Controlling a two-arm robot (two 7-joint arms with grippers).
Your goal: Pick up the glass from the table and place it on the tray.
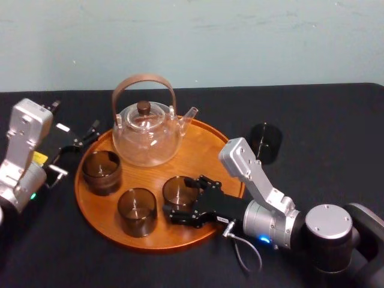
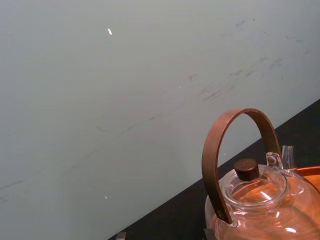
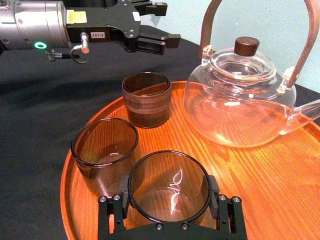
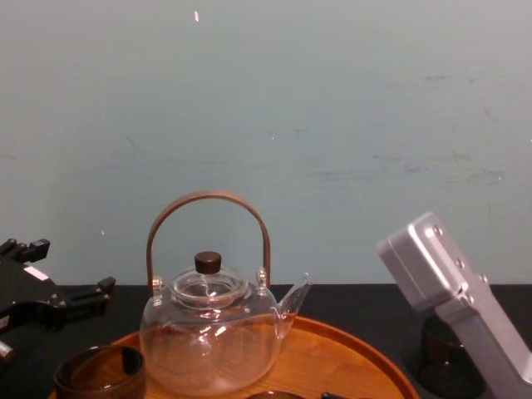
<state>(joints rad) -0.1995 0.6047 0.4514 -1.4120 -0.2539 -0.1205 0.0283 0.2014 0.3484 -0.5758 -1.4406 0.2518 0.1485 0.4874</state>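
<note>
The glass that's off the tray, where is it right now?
Head view: the glass stands on the table just right of the tray, beyond the right gripper, which is at another glass on the tray.

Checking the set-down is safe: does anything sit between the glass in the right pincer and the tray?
Nothing visible does. The right pincer holds the glass over bare tray wood; a second glass stands close beside it, not under. The left pincer hangs off-tray.

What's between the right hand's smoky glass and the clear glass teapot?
Only bare round orange-brown wooden tray separates right hand's smoky glass from clear glass teapot, per right wrist view. Left hand sits open beside tray.
</note>
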